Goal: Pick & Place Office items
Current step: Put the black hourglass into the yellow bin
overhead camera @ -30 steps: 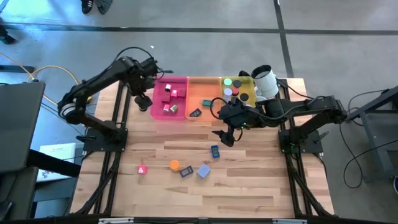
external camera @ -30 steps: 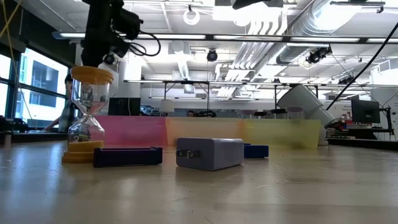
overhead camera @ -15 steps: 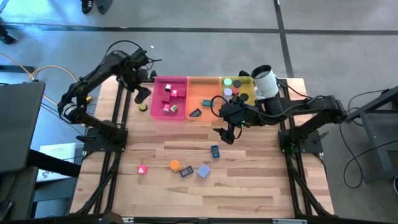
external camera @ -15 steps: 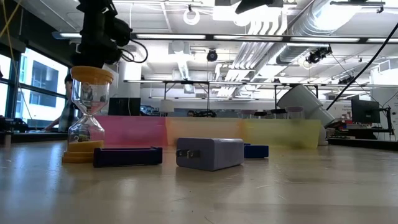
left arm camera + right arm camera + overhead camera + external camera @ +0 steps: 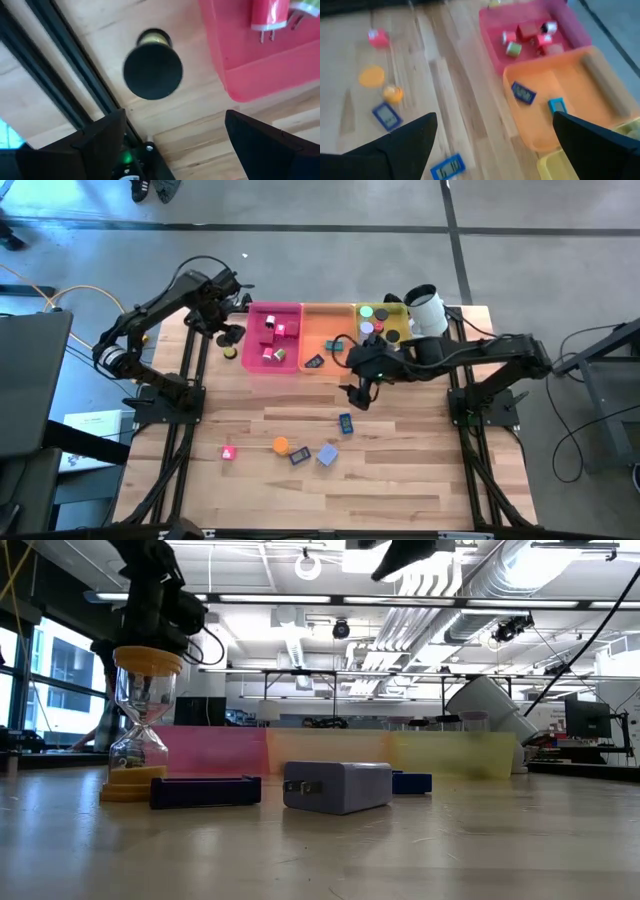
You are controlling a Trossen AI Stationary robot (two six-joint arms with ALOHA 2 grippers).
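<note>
Hovering over the far left part of the desk [image 5: 400,480], the left gripper [image 5: 228,332] sits just off the nine o'clock side of the pink tray [image 5: 272,338]; its jaws stand wide apart with nothing between them, and its wrist view looks down on a dark round roll [image 5: 152,71] standing on the wood beside the pink tray's wall. The right gripper [image 5: 357,392] hangs above bare wood just at the six o'clock side of the orange tray [image 5: 328,338], jaws also spread wide and empty.

Inside the pink tray lie several small pink, red and green blocks [image 5: 274,340]. The orange tray holds one dark blue flat rectangle and one teal one. The yellow tray [image 5: 393,320] carries round rolls, green, red, dark and purple [image 5: 372,321], and a white cup [image 5: 425,310] lies tilted at its three o'clock edge.

On the open desk, well toward six o'clock of the trays, more office items remain: a blue flat rectangle [image 5: 345,423] nearest the right gripper, then a row with a pink block [image 5: 228,452], an orange hourglass [image 5: 281,445], another dark flat rectangle [image 5: 299,457] and a lavender plug block [image 5: 327,455]. From desk level the hourglass stands upright, the dark rectangle just beside it, the lavender block next along.
</note>
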